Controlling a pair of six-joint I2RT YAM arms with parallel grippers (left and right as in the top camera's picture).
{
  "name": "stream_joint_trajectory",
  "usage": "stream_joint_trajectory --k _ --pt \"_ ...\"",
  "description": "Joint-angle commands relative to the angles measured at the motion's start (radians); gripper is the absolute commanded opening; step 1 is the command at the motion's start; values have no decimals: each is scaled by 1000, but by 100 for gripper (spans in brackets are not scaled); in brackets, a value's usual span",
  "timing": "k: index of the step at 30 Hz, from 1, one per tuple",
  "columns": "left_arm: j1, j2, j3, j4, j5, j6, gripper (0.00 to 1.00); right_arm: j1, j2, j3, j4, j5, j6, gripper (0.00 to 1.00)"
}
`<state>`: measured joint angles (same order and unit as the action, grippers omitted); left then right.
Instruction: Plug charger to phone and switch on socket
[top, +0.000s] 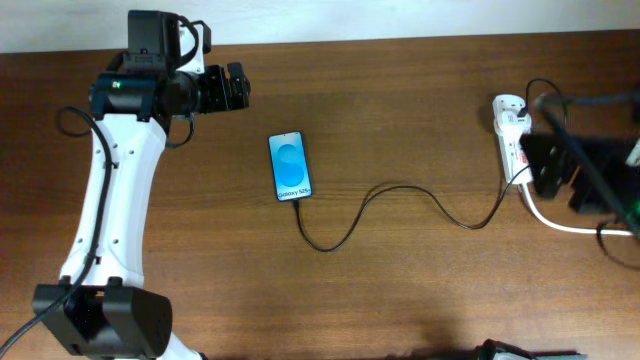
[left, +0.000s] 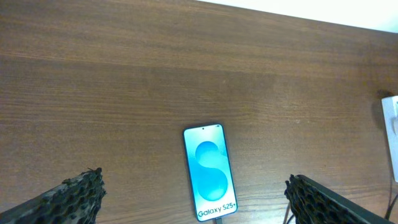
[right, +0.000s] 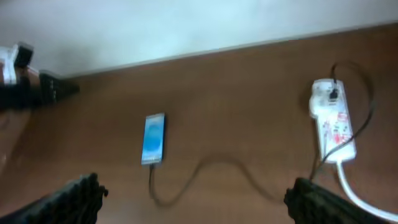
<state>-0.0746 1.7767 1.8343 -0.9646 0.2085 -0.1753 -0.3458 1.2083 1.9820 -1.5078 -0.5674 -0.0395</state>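
Note:
The phone (top: 290, 166) lies flat at the table's middle, its blue screen lit; it also shows in the left wrist view (left: 209, 172) and in the right wrist view (right: 153, 138). The thin black charger cable (top: 400, 188) runs in a wave from the phone's bottom edge, where its tip sits in the phone, to the white socket (top: 510, 130) at the far right. My left gripper (top: 235, 88) is open and empty, up and left of the phone. My right gripper (top: 560, 175) is open and empty, high above the table.
The socket's thick white cord (top: 560, 222) curves off to the right. Black arm cables (top: 590, 100) hang over the right edge. The table's back edge meets a white wall (right: 186, 25). The left arm's white link (top: 110, 200) crosses the left side.

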Motion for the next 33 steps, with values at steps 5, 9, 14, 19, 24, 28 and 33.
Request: stream_joint_trajectory --k 5,9,14,19,24,28,33 --pt "-1 2 3 1 -4 13 99 199 -162 -190 163 108 -134 98" --pt "-1 2 3 1 -4 13 99 264 -407 -621 554 305 181 98" --pt "-1 2 3 1 -4 13 99 348 -802 -1280 1106 411 179 98" --pt "-1 2 3 1 -4 13 99 374 -1087 -1667 1360 443 179 98" --pt "-1 2 3 1 -4 13 100 374 -1205 -1848 1431 477 179 98" --pt "-1 2 3 1 -4 13 99 374 -1205 -1931 1440 491 180 99" --pt "-1 2 3 1 -4 13 99 373 -1205 -1976 1435 518 179 98"
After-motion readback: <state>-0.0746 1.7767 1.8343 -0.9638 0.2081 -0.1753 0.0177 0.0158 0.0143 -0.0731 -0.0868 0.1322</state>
